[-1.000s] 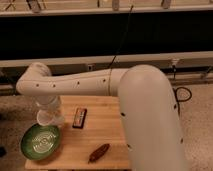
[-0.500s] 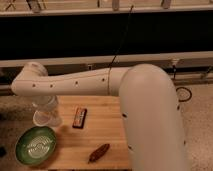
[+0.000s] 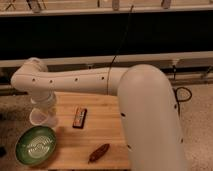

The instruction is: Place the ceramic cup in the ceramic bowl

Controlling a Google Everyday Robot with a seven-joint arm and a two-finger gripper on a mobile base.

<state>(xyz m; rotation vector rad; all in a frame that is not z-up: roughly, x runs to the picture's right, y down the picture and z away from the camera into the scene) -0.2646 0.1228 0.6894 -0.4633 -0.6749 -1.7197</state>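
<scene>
The ceramic cup, small and pale, hangs under my gripper at the left edge of the wooden table. The gripper is shut on the cup and holds it just above and behind the ceramic bowl. The bowl is a shallow green dish with lighter markings inside, at the table's front left corner. My white arm reaches across from the right and hides most of the gripper's fingers.
A dark rectangular packet lies near the table's middle. A brown oblong object lies near the front edge. A dark wall with rails runs behind the table. A black cable lies on the floor at right.
The gripper and cup have shifted slightly left, nearer the bowl's far rim. The bowl has shifted slightly left and toward the front; the other objects have not moved on the table.
</scene>
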